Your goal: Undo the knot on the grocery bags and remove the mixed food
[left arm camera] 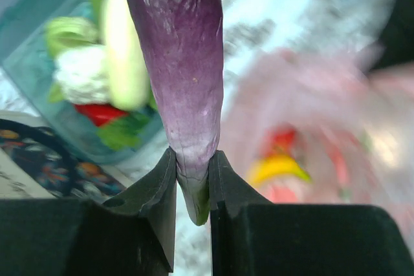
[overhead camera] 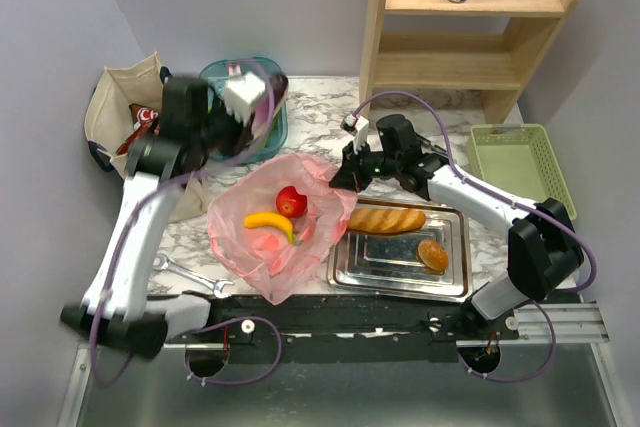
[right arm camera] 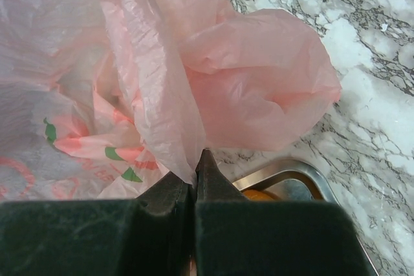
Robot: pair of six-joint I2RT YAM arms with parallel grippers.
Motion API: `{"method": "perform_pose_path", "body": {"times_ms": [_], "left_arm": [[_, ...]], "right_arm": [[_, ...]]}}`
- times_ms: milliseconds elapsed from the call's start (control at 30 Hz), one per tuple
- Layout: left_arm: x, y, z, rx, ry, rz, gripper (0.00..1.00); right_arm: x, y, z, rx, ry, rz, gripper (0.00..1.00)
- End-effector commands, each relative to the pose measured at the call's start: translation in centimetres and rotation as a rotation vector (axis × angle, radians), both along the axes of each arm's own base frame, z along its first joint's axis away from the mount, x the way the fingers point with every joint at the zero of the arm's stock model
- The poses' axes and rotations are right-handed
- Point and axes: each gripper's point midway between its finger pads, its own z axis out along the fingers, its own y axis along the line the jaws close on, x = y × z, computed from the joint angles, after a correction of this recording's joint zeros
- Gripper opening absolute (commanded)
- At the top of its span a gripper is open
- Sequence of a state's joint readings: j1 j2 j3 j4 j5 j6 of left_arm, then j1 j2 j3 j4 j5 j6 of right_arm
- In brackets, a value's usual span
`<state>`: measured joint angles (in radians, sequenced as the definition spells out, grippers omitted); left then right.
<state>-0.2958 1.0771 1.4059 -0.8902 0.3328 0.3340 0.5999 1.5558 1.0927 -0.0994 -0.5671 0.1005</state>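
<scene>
- left gripper (left arm camera: 192, 189) clamped on the narrow end of the eggplant (left arm camera: 184, 63), a finger tight on each side; eggplant hangs over the teal bin (left arm camera: 29, 79)
- bin holds cauliflower (left arm camera: 81, 77) and the pale long vegetable (left arm camera: 123, 50), plus something red, can't tell what
- right gripper (right arm camera: 195, 182) pinched closed on a fold of the pink bag (right arm camera: 246, 75), at the bag's right edge, just beside the metal tray (overhead camera: 390, 259)
- pink bag lies mouth open in the middle of the marble table (overhead camera: 320, 112); apple (overhead camera: 291, 200) and banana (overhead camera: 268, 221) inside it
- baguette (overhead camera: 386, 219) and bun (overhead camera: 432, 254) on the tray
- canvas tote (overhead camera: 120, 112) far left, near the bin
</scene>
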Motion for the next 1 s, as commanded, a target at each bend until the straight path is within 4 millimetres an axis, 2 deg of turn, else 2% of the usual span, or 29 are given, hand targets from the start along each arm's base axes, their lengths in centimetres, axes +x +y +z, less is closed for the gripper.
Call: {"method": "perform_pose_path", "body": {"times_ms": [0,100,133,167,200,267,400,533,700,733,800,867,933,967], "left_arm": [[11.9,3.7,0.9,-0.006,0.014,0.335,0.00],[18.7,7.3,-0.6,0.083,0.008,0.466,0.00],[20.7,8.8,-0.2,0.079,0.011,0.514,0.00],[22.5,9.9,-1.2,0.095,0.045,0.547,0.00],[24.2,10.7,-1.2,0.101,0.047,0.568,0.00],[27.2,12.2,-2.9,0.151,0.066,0.588,0.00],[30.8,13.7,-6.3,0.264,0.039,0.552,0.00],[31.9,15.2,-9.8,0.350,0.054,0.573,0.00],[31.8,16.8,-13.3,0.416,0.117,0.596,0.00],[31.8,16.9,-13.7,0.427,0.123,0.592,0.03],[31.7,17.0,-14.3,0.439,0.133,0.592,0.15],[31.5,17.0,-14.3,0.445,0.136,0.586,0.39],[31.4,16.9,-13.8,0.437,0.132,0.584,0.59],[31.2,16.6,-13.1,0.421,0.127,0.577,0.65]], "right_arm": [[0.5,0.4,0.9,0.017,-0.035,0.032,0.01],[1.0,0.5,1.1,0.011,-0.055,0.032,0.01],[1.1,0.5,1.3,0.010,-0.062,0.034,0.01],[1.1,0.5,1.3,0.007,-0.067,0.036,0.01],[1.2,0.5,1.4,0.005,-0.072,0.040,0.01],[1.1,0.5,1.5,-0.004,-0.078,0.052,0.01],[1.0,0.4,1.2,-0.015,-0.069,0.053,0.01],[0.8,0.3,1.0,-0.020,-0.056,0.057,0.01],[1.0,0.3,0.6,-0.031,-0.048,0.050,0.01],[1.0,0.4,0.6,-0.029,-0.047,0.054,0.01],[1.1,0.4,0.7,-0.029,-0.050,0.053,0.01],[1.3,0.4,0.8,-0.031,-0.051,0.048,0.01],[1.6,0.5,1.0,-0.038,-0.085,0.063,0.01],[1.8,0.6,1.2,-0.035,-0.096,0.065,0.01]]}}
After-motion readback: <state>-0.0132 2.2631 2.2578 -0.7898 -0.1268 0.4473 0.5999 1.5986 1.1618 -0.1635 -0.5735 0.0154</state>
